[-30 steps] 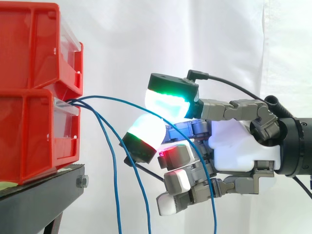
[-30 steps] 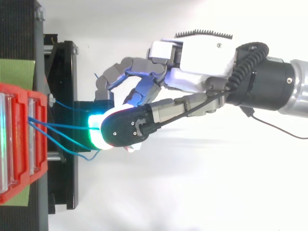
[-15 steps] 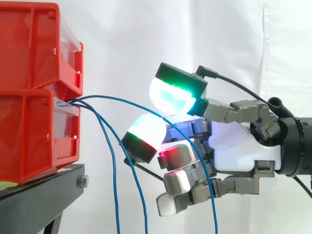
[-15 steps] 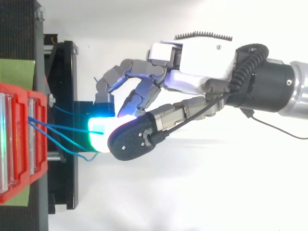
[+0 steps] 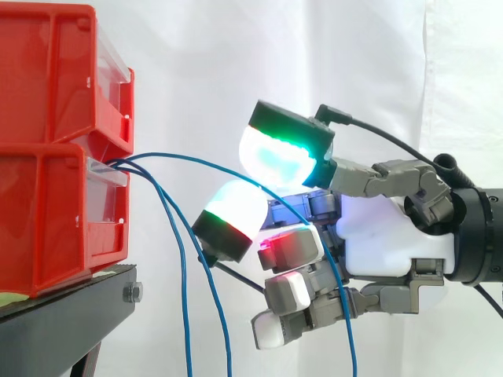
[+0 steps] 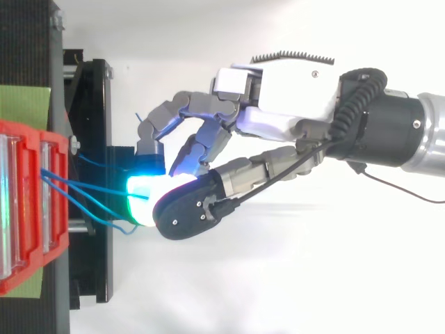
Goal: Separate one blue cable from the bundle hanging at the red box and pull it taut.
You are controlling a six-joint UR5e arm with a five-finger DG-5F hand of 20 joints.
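- A white curtain (image 5: 196,63) hung in soft folds behind, brightly and evenly lit.
- A black stand (image 5: 71,314) stood at lower left, a bolt (image 5: 132,293) in its edge.
- Seen from above, a green mat (image 6: 24,101) lay on it.

Glossy, smooth red plastic for the stacked bins (image 5: 47,118), with clear, shiny plastic fronts (image 5: 110,188) at their 3 o'clock side. Matt black metal for the stand (image 5: 71,314) at 6 o'clock, with a dull silvery bolt (image 5: 132,293). Thin, smooth blue sheathing on the cables (image 5: 186,298). Glossy white plastic on the palm of the hand (image 5: 385,236). Soft, matt white cloth in loose folds for the curtain (image 5: 464,78). Flat, matt green sheet (image 6: 24,101) on the stand.
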